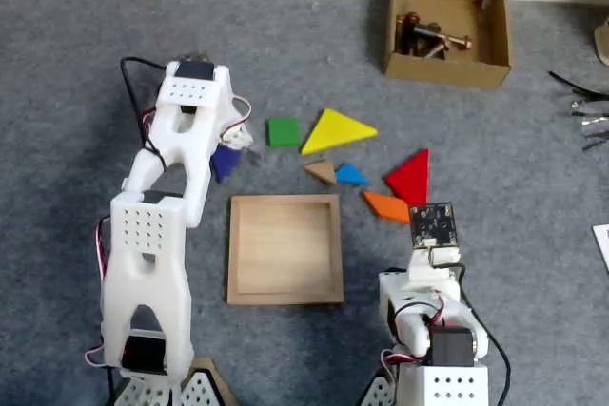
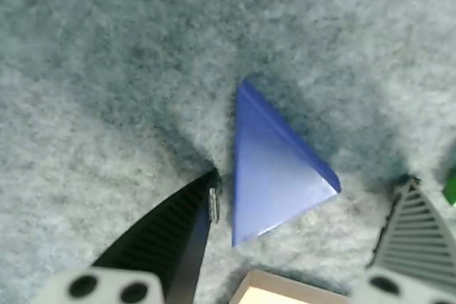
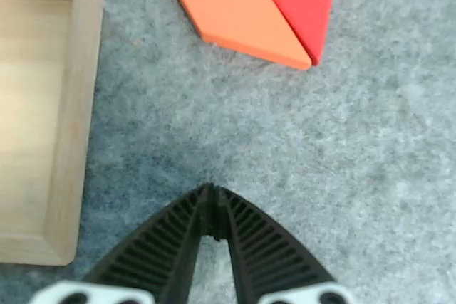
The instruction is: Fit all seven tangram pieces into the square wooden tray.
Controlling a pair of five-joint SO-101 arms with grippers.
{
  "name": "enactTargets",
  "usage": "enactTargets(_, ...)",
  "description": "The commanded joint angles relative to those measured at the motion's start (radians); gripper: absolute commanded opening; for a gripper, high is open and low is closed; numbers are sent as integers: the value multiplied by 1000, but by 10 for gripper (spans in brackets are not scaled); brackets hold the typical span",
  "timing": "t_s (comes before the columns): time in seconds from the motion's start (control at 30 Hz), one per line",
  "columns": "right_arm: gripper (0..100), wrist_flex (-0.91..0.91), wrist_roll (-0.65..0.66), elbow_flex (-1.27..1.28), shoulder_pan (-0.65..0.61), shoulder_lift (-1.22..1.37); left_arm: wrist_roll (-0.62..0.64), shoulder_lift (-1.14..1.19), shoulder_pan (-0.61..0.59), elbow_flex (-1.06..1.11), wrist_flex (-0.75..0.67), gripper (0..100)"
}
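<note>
The dark blue triangle [image 2: 274,176] lies flat on the grey-covered bench [image 1: 86,64], just off the far left corner of the square wooden tray [image 1: 234,249], which holds no piece yet. The left hand [image 2: 311,189] hangs over it with its fingers spread. One tip is at, or nearly at, one edge and the other stands well off the opposite corner.

That lopsided straddle is the worry. Closing from here, I judge, would push the piece sideways first, and a triangle pinched across slanting edges can twist or squirt out (the soft covering might also snag a low fingertip). The tray corner is close, so a shoved piece could ride up onto the rim.

The other six pieces sit beyond and to the right of the tray: green square [image 1: 283,131], yellow triangle [image 1: 335,129], tan triangle [image 1: 322,171], light blue triangle [image 1: 350,175], red triangle [image 1: 411,178], orange parallelogram [image 1: 385,205]. The right hand [image 3: 212,197] is closed on nothing, near the tray's right side and short of the orange parallelogram.
</note>
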Motion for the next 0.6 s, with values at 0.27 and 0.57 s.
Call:
enactTargets(0.27,5,-7,-5,122,-7,-13,-91,-16,-47,-30,-32,125)
enactTargets(0.57,5,-7,-5,122,-7,-13,-91,-21,-48,-30,-31,126)
